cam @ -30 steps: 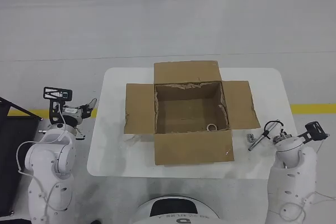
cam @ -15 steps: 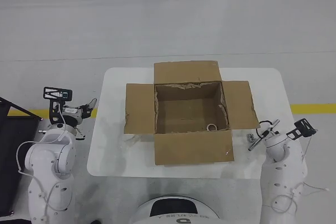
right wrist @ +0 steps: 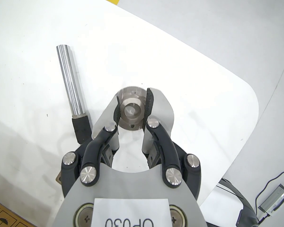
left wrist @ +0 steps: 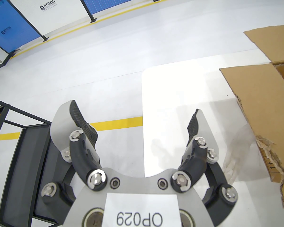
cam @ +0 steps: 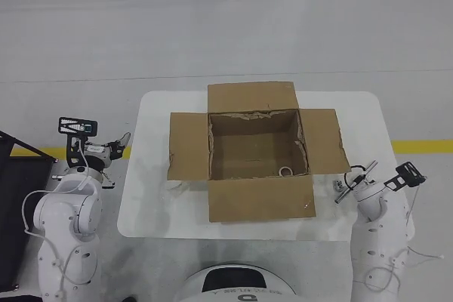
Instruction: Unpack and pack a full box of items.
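Right gripper: narrow, pads pinching hub of metal flanged bushing on table, right of open cardboard box. Steel rod lies just beside. Left gripper: spread wide, empty, at table's left edge.

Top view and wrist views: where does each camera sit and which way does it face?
Top view: above the arms, looking straight down at the table and open cardboard box; both arms show.
Left wrist view: on the left wrist, facing over the table's corner toward the box; the open left gripper shows.
Right wrist view: on the right wrist, looking down at the table; the right gripper, shut on a metal flange, shows beside a metal rod.
Shared: top and right wrist views both show the rod.
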You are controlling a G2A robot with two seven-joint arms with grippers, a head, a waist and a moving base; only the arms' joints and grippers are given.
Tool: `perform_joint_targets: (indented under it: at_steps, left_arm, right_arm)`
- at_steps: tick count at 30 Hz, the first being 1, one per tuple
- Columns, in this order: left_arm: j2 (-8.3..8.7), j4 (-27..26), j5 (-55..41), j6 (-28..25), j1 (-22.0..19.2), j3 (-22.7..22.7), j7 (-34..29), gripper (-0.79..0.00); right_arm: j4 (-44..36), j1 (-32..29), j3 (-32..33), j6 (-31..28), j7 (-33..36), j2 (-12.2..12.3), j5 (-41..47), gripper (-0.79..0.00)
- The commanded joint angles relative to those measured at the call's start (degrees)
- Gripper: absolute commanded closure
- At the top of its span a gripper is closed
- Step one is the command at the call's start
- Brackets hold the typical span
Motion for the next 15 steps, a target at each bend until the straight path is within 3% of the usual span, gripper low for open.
perform_joint_targets:
  at_steps: [1,9,15]
  left_arm:
    - [0.0,0.0,0.0,0.0,0.0,0.0,0.0,-0.785]
    - [0.0,0.0,0.0,0.0,0.0,0.0,0.0,-0.785]
    - [0.0,0.0,0.0,0.0,0.0,0.0,0.0,-0.785]
  right_arm:
    - [-3.4,-2.0,0.2,-0.3,-0.6,-0.2,2.0,0.0]
    - [-17.6,-11.7,2.2,-5.1,-4.5,-1.2,15.9,0.0]
    - [-27.6,-19.6,5.6,-14.5,-9.2,-2.3,35.7,0.0]
